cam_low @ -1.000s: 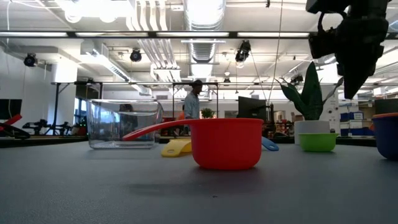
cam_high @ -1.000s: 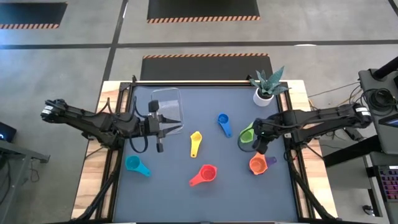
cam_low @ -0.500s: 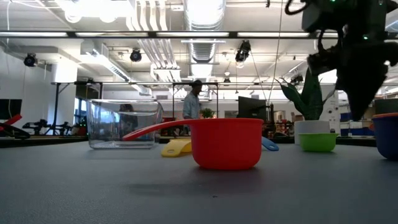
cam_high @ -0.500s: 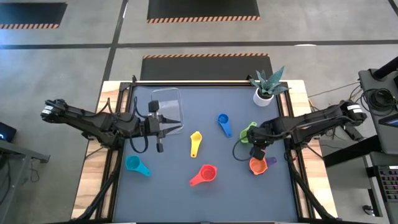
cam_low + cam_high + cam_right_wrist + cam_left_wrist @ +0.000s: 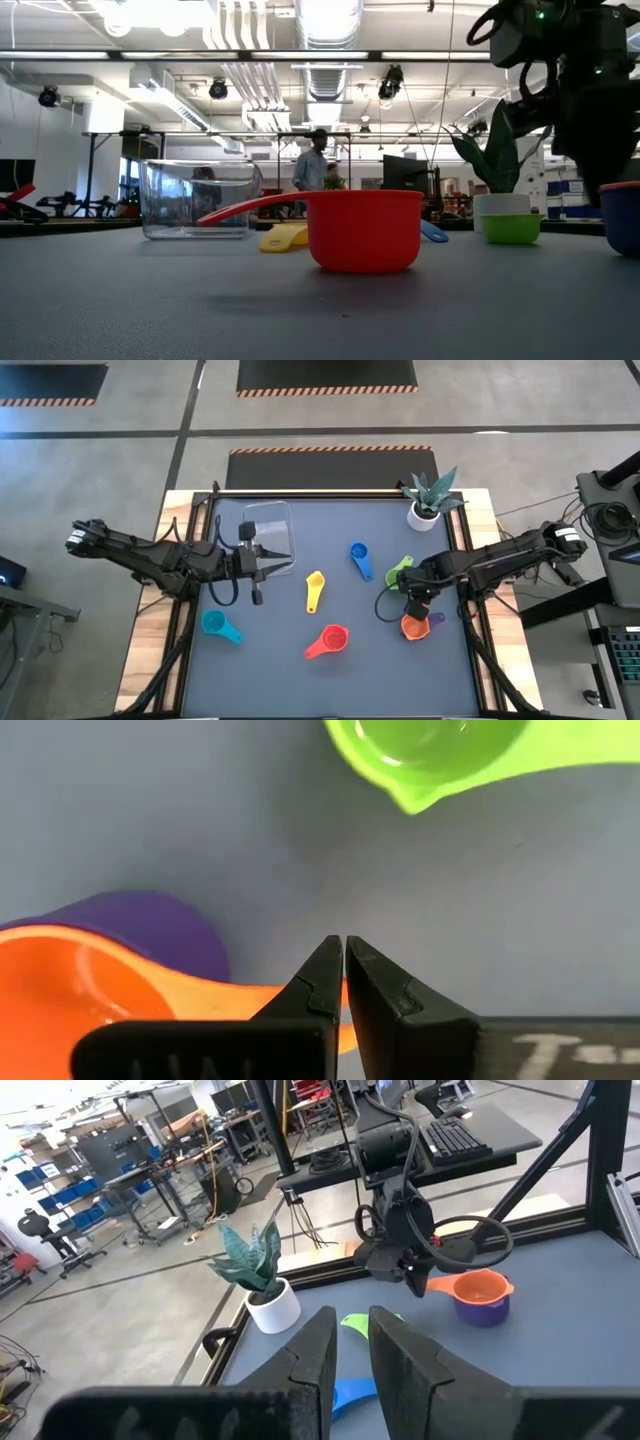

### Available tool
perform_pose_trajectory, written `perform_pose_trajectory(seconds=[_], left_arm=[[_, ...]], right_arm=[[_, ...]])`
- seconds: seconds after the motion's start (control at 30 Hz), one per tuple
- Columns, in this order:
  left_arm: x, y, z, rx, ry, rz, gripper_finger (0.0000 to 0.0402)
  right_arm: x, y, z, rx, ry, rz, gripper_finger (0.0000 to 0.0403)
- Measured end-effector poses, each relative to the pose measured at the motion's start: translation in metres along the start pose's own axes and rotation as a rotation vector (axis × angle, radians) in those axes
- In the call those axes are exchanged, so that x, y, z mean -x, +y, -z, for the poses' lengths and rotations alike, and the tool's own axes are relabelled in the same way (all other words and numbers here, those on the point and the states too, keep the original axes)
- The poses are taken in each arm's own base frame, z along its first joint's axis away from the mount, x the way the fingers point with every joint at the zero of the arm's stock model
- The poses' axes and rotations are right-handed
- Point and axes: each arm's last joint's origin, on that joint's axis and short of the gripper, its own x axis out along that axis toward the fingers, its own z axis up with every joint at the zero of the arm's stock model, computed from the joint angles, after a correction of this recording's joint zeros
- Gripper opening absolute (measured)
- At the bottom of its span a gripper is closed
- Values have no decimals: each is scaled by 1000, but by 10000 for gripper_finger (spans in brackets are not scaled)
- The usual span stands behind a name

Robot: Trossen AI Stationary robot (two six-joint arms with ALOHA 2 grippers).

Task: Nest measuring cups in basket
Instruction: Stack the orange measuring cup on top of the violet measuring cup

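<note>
An orange cup (image 5: 412,627) sits nested in a purple cup (image 5: 434,620) at the table's near right. My right gripper (image 5: 417,609) is shut and points down over the orange cup's handle (image 5: 262,996). The green cup (image 5: 399,572) lies just beyond it. Blue (image 5: 360,558), yellow (image 5: 314,591), red (image 5: 328,642) and teal (image 5: 217,625) cups lie apart on the mat. The clear basket (image 5: 268,530) stands at the far left. My left gripper (image 5: 289,567) hovers by its near right corner, its fingers a narrow gap apart and empty. My right gripper's shut fingertips (image 5: 330,960) come from above at the orange cup's handle, near its free end. I cannot tell whether they touch it. The cup sits upright in the purple cup on the mat.
A white pot with a plant (image 5: 425,512) stands at the far right corner. The red cup (image 5: 365,230) stands close in front in the low view. Bare mat (image 5: 260,660) lies between the scattered cups.
My right gripper has gone from beside the green cup toward the table's near edge and down, and now stands over the orange cup's handle. The cups and the basket have kept still.
</note>
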Motion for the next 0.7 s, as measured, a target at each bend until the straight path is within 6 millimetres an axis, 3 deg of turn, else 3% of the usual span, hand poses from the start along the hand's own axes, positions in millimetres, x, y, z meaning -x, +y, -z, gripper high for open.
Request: perform_pose_trajectory(seconds=[0.27,0.7], left_arm=[[0,0,0,1,0,0,45],[0,0,0,1,-1,0,45]], right_arm=[[1,2,2,-24,55,-73,9],[1,5,14,-51,127,-28,9]])
